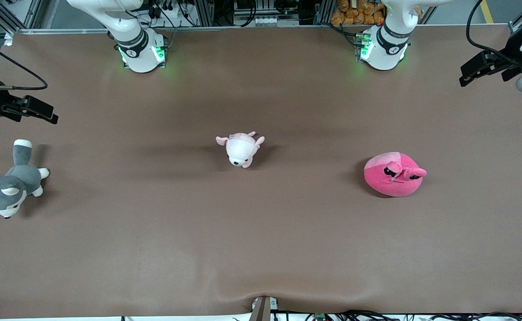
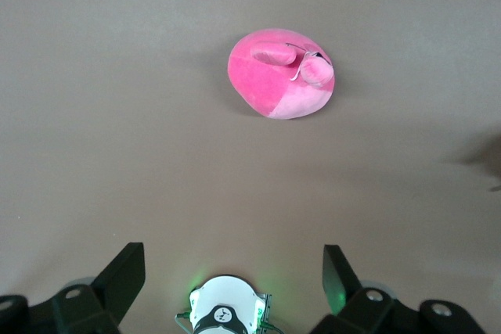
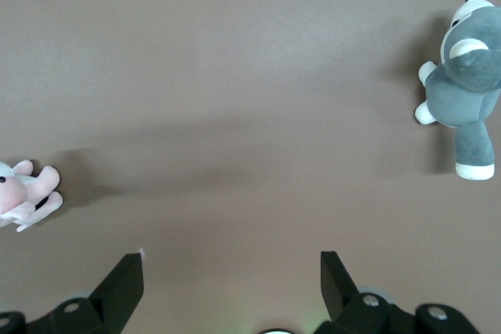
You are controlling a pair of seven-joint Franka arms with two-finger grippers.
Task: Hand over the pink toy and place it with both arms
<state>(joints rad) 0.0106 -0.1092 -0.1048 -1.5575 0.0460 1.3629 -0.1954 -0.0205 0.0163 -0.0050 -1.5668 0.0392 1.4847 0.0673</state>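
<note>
The pink toy lies on the brown table toward the left arm's end; it is a hot-pink round plush with floppy ears and a lighter patch. It also shows in the left wrist view. My left gripper hangs open and empty over the table edge at the left arm's end, well apart from the toy; its jaws stand wide in the left wrist view. My right gripper hangs open and empty over the right arm's end of the table, its jaws wide in the right wrist view.
A small pale-pink-and-white plush lies at the table's middle and shows in the right wrist view. A grey-and-white husky plush lies at the right arm's end and shows there too. The arm bases stand along the back edge.
</note>
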